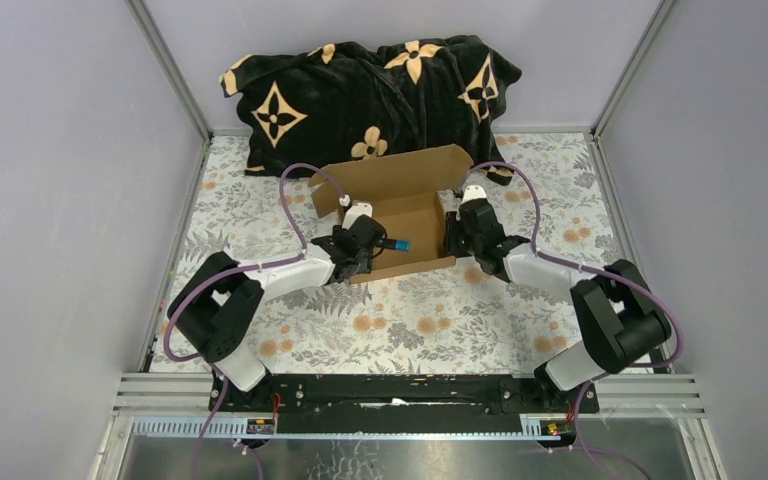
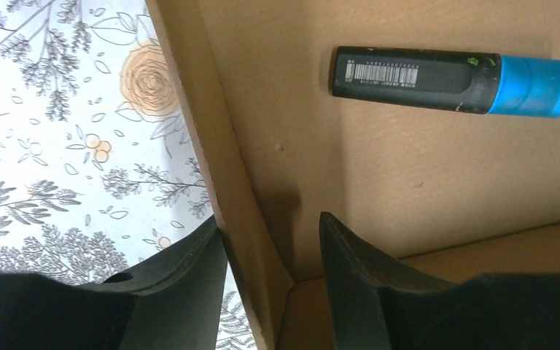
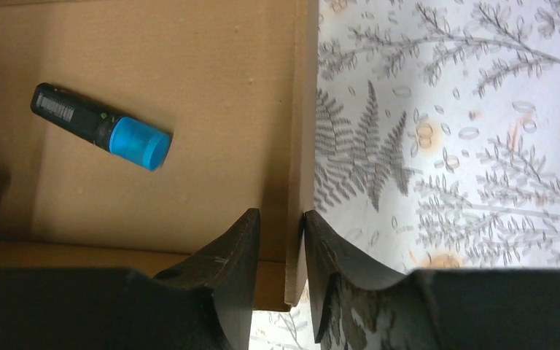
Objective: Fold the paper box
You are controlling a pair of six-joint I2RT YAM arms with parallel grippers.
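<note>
Paper box (image 1: 415, 175): brown cardboard, open at the top, standing on the table (image 1: 430, 310) toward its rear, between both arms. Its rear flap is raised in front of a black patterned blanket (image 1: 360, 90). Left hand (image 2: 270, 240): spread, straddling the box's left wall; the outer finger (image 2: 189, 284) is against the wall, the inner finger is clear of it, inside the box. Marker (image 2: 423, 79): black body, blue cap, lying flat on the box floor. Right hand (image 3: 282, 226): fingers close on either side of the right wall, one inside, one outside; cannot tell whether they pinch it or stand just off it.
</note>
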